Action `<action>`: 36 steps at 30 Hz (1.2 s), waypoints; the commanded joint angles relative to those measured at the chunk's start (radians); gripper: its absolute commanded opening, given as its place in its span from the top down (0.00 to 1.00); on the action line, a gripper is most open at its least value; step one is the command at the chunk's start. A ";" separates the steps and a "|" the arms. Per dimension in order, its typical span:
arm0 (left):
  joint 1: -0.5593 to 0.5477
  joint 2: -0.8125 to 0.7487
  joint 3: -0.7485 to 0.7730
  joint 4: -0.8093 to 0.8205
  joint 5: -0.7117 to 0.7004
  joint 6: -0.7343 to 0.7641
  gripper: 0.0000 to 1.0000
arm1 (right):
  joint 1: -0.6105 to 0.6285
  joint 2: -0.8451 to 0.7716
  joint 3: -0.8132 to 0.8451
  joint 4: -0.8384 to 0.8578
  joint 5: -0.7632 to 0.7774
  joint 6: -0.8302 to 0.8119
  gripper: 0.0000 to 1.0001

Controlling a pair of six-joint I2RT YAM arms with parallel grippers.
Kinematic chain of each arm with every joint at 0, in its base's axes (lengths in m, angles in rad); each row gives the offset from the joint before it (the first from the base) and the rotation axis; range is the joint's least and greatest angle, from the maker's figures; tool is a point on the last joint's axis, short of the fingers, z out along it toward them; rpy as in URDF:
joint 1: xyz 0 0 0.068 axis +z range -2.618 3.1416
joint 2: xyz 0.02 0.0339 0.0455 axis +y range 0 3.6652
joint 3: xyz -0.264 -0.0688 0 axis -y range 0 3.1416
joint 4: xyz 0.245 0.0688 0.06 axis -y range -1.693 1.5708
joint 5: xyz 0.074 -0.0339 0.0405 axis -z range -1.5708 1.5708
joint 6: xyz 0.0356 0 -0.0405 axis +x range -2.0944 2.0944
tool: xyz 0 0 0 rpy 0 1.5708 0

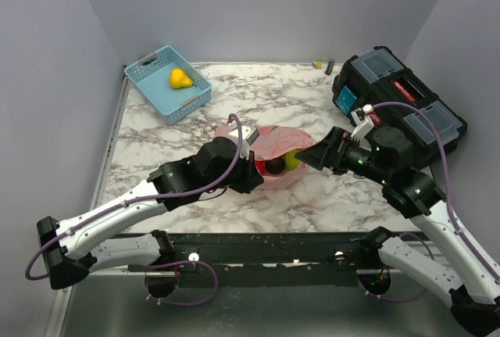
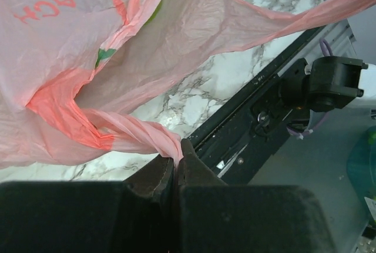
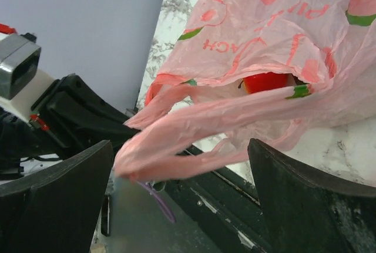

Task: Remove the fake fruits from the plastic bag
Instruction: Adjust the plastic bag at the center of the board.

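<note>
Left wrist: left gripper [image 2: 176, 162] is clamping crinkly pink plastic bag [image 2: 88, 30] taut; empty, splayed right gripper [image 3: 180, 146] should be targeting bag's other handle.

place: robot lab cell | evidence: plain grey walls [image 1: 273, 8], marble-print table [image 1: 258, 91], toolbox [image 1: 391, 87]

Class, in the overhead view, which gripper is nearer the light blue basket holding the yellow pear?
Left. The left gripper, shut on the pink bag, sits right of the basket and nearer the bases; the right gripper, open, is farther right, across the bag.
</note>
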 commanded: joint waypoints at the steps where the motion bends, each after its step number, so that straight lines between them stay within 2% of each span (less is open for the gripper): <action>1: 0.004 0.019 -0.008 0.063 0.071 -0.014 1.00 | 0.002 0.018 -0.043 0.135 -0.031 0.054 0.03; 3: 0.004 0.021 -0.008 0.059 0.071 -0.016 1.00 | 0.001 0.025 -0.053 0.145 0.006 0.062 0.14; 5: 0.004 0.012 -0.014 0.050 0.049 -0.019 1.00 | 0.002 0.024 -0.068 0.147 0.041 0.066 0.30; 10: 0.044 0.001 0.057 -0.036 -0.075 -0.042 1.00 | 0.002 0.017 -0.081 0.169 0.126 0.021 0.97; 12: 0.111 0.009 0.098 -0.048 -0.035 -0.057 1.00 | 0.001 0.064 -0.063 0.183 0.128 -0.010 0.99; 15: 0.279 0.033 0.146 -0.013 0.119 -0.083 1.00 | -0.007 0.230 0.059 0.132 0.116 -0.098 0.99; 17: 0.358 0.082 0.222 -0.021 0.173 -0.062 1.00 | -0.024 0.303 0.117 0.134 0.120 -0.144 0.99; 20: 0.444 0.211 0.390 -0.065 0.249 -0.019 1.00 | -0.099 0.375 0.218 0.127 0.125 -0.198 0.99; 22: 0.492 0.312 0.524 -0.121 0.293 -0.001 1.00 | -0.203 0.415 0.280 0.126 0.038 -0.215 0.99; 25: 0.546 0.431 0.712 -0.216 0.331 0.010 1.00 | -0.362 0.452 0.371 0.112 -0.080 -0.241 0.99; 27: 0.573 0.467 0.772 -0.200 0.365 0.012 1.00 | -0.419 0.463 0.444 0.070 -0.082 -0.286 0.99; 30: 0.611 0.521 0.848 -0.183 0.399 0.020 1.00 | -0.429 0.467 0.555 -0.010 -0.024 -0.355 0.99; 32: 0.639 0.589 0.964 -0.248 0.441 0.034 1.00 | -0.430 0.458 0.601 -0.052 -0.005 -0.371 0.99; 34: 0.652 0.635 1.016 -0.285 0.484 0.054 1.00 | -0.430 0.433 0.603 -0.076 -0.022 -0.376 0.99; 36: 0.655 0.645 0.997 -0.277 0.527 0.087 1.00 | -0.430 0.402 0.571 -0.092 -0.085 -0.381 0.99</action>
